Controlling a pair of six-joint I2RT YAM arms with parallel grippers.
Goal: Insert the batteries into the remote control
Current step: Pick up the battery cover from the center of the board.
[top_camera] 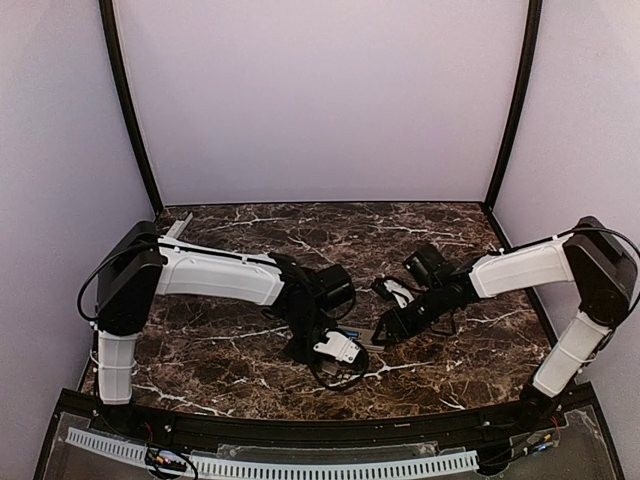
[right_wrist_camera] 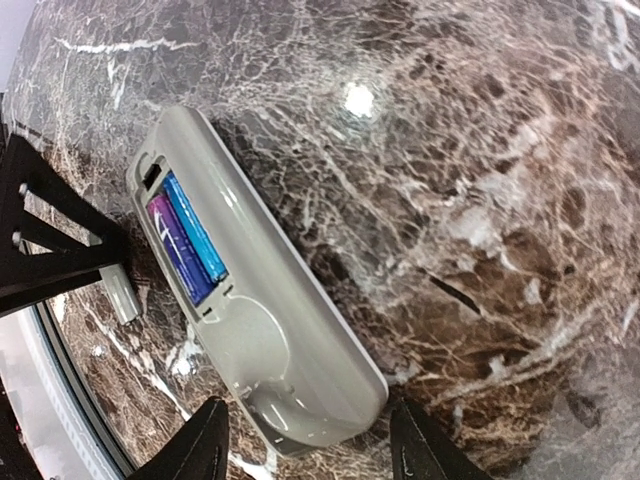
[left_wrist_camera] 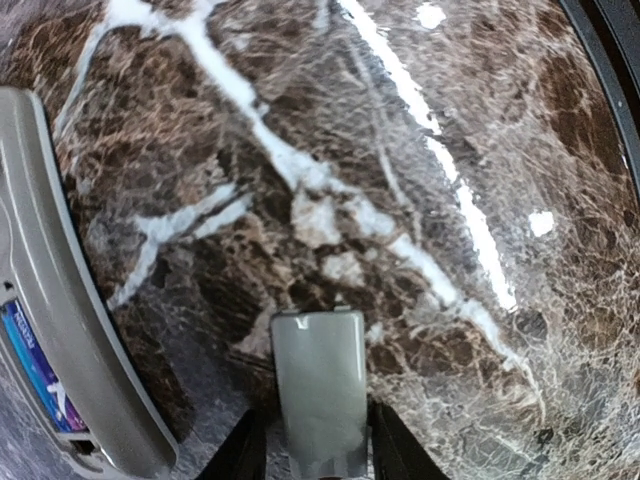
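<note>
At lower centre of the right wrist view, the remote control (right_wrist_camera: 270,330) is lying face-down on the table (right_wrist_camera: 480,200), with the batteries (right_wrist_camera: 185,245) sitting in its open bay. The right pincer (right_wrist_camera: 308,415) is straddling its near end, and I cannot tell whether it is gripping. The left pincer (left_wrist_camera: 318,425), mostly cut off by the frame, is clamping a grey cover (left_wrist_camera: 318,370). Bare marble is stretching rightward.

I see the remote (right_wrist_camera: 270,340) lying back-up and flat on the marble table (right_wrist_camera: 480,200). It is a pale grey-white oblong with rounded ends, set on a diagonal in the right wrist view. The battery bay near 1 end stands uncovered. The 2 batteries (right_wrist_camera: 190,240) sit inside it, side by side along the remote's length, touching; 1 shows blue, 1 purple.
</note>
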